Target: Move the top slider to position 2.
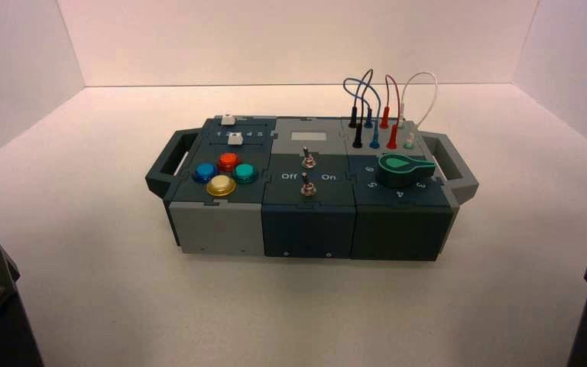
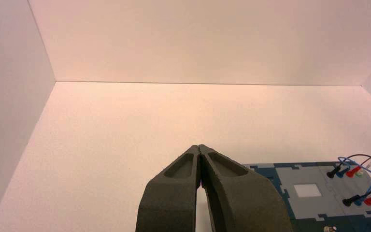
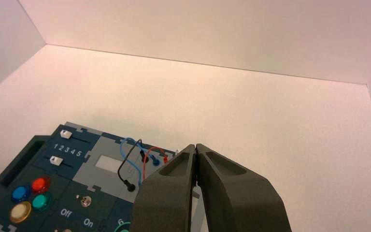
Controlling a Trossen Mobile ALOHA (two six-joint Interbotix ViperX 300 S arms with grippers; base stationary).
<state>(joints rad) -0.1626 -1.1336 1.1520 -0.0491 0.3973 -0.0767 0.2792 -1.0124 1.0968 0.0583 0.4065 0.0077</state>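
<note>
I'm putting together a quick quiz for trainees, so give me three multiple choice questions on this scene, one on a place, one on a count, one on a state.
1. Where are the wires?
A. Far right part of the box
B. Near left corner
C. Middle of the near edge

2. How many coloured push buttons are there?
A. Two
B. Four
C. Six

3. How is the right claw?
A. Spread wide
B. Gripping a wire
C. Shut and empty

Key:
1 A: the wires rise from the box's far right part.
2 B: red, blue, green, yellow.
3 C: the right claw's tips meet with nothing between.
</note>
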